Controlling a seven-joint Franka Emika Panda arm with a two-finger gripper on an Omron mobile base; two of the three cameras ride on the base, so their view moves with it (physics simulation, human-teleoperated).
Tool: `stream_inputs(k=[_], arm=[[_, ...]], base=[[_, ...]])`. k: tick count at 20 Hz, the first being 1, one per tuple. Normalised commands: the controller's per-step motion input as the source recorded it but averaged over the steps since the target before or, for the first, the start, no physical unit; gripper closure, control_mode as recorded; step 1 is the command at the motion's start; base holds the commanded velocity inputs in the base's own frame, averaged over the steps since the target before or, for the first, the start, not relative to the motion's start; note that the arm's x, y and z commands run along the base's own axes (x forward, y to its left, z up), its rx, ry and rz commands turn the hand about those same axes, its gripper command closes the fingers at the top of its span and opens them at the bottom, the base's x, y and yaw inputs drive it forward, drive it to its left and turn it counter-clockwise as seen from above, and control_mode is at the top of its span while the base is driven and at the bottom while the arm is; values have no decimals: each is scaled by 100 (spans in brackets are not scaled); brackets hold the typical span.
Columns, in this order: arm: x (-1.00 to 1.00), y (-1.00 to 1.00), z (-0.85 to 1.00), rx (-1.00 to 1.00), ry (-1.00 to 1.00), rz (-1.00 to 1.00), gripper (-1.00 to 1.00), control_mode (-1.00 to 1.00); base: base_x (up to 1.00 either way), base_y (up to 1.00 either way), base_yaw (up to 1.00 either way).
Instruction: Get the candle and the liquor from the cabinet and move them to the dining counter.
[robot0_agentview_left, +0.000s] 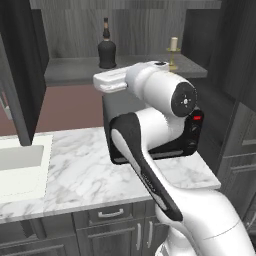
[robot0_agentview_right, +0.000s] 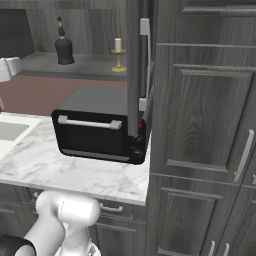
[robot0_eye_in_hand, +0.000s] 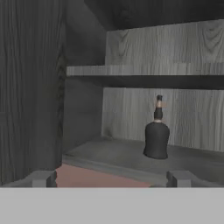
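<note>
Fingertips (robot0_eye_in_hand: 43, 178) of my pincer (robot0_eye_in_hand: 111, 179) poke up at the bottom of the hand view, spread wide with nothing between them, so it's released and empty right now.

Progress check: honestly barely started. Cabinet (robot0_agentview_left: 22, 75) doors are swung open, which is the good news. Liquor (robot0_agentview_left: 106, 47) sits on the lower shelf (robot0_agentview_left: 70, 72) toward the left, and candle (robot0_agentview_left: 173, 50) stands on the same shelf well off to its right. Both upright, both untouched, neither one is anywhere near the dining counter. So I'd say both pickups and both carries are left. I'm not lined up on the bottle.

What each view gives me:
- Hand view looks straight into the cabinet, bottle a bit right of centre and well back from my fingertips. It also shows an upper shelf (robot0_eye_in_hand: 144, 70) above it. No candle here.
- Left base view has my arm (robot0_agentview_left: 155, 130) hogging the middle, a sink (robot0_agentview_left: 20, 165) at the left, and both items over my elbow.
- Right base view is the cleanest look at the toaster oven (robot0_agentview_right: 97, 130) on the marble table (robot0_agentview_right: 65, 170) below the shelf, which my arm mostly covers from the left.
</note>
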Motion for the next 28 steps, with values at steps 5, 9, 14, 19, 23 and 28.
stream_inputs(k=[5, 9, 14, 19, 23, 28], arm=[[-27, -37, 0, -13, 0, -19, -100, -100], [-41, -82, 4, -2, 0, 0, -100, -100], [-14, -85, 2, 0, 0, -2, -100, -100], [-6, -51, 0, 0, 2, -12, -100, -100], [-1, -20, 15, 0, 11, -23, -100, -100], [0, -35, 2, 1, 9, -16, -100, -100]], base=[[0, 0, 0], [0, 0, 0], [0, 0, 0], [0, 0, 0], [0, 0, 0], [0, 0, 0]])
